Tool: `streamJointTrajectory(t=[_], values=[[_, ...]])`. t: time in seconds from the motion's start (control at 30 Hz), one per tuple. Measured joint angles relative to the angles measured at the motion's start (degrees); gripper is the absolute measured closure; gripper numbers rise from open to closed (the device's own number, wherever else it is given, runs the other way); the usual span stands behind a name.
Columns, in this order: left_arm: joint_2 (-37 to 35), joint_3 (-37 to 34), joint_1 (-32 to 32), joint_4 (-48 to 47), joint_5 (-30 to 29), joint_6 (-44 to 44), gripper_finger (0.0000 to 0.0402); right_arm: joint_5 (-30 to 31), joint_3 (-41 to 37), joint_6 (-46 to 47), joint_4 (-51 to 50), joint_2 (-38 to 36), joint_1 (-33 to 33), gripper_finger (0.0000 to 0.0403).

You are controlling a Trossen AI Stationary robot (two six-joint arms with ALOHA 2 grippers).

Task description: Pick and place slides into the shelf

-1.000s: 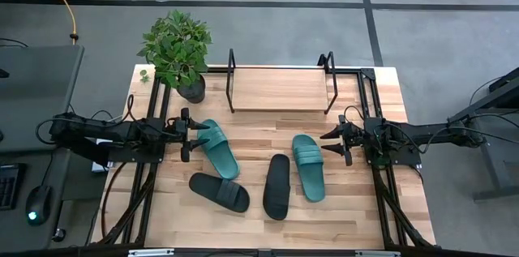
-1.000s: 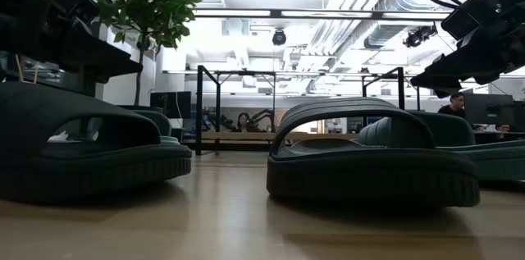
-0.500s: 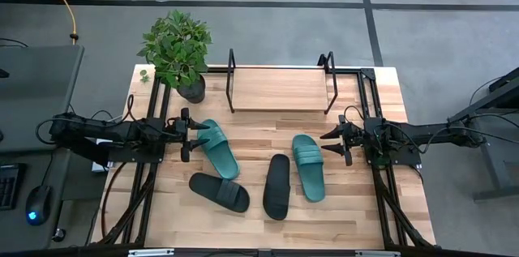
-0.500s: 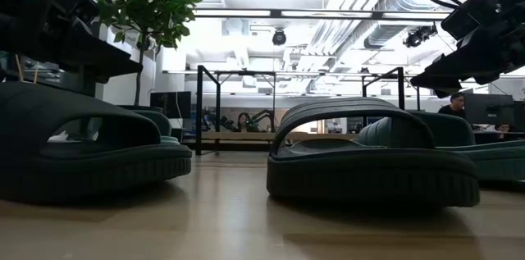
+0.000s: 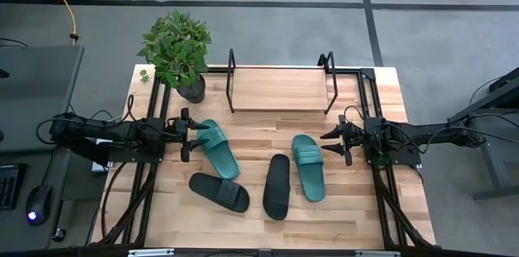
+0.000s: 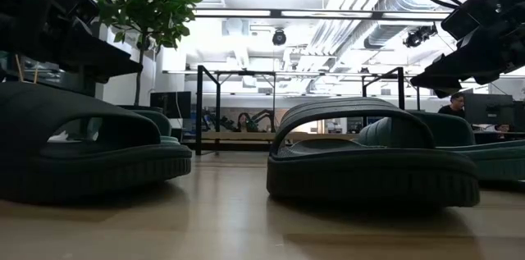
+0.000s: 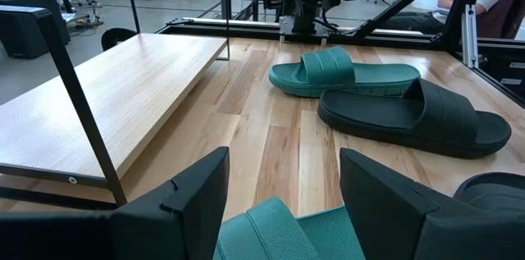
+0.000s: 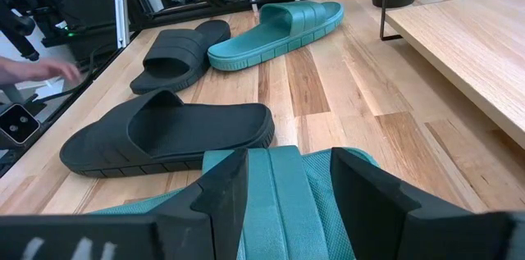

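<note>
Four slides lie sole-down on the tabletop. One teal slide (image 5: 217, 148) is at the left and another teal slide (image 5: 308, 167) at the right. Between them are a black slide (image 5: 219, 192) and a second black slide (image 5: 276, 186). The shelf (image 5: 280, 88) stands at the far edge with its board bare. My left gripper (image 5: 193, 135) is open, its fingers apart above the far end of the left teal slide (image 7: 275, 239). My right gripper (image 5: 331, 140) is open beside and above the right teal slide (image 8: 275, 202). Both hover without touching.
A potted plant (image 5: 178, 50) stands at the table's far left corner, beside the shelf's left black loop frame (image 5: 231, 79). Bare wood lies between the slides and the shelf. A person's hand (image 8: 41, 70) shows beyond the table's near edge.
</note>
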Motion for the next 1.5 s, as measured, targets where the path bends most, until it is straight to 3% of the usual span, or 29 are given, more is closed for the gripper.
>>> streamJointTrajectory(t=[0.9, 1.2, 1.5], values=[[0.0, 0.0, 0.0, 0.4, 0.0, 0.0, 0.0186, -0.3, 0.0, -1.0, 0.0, 0.0, 0.0, 0.0237], [0.0, 0.0, 0.0, 0.5, 0.0, -9.1, 0.0186, 0.0, 0.0, -1.0, 0.0, 0.0, 0.0, 0.0237], [0.0, 0.0, 0.0, 0.5, -3.9, -9.7, 0.0186, 1.6, 0.0, -3.6, 0.2, 0.0, 0.0, 0.0237]])
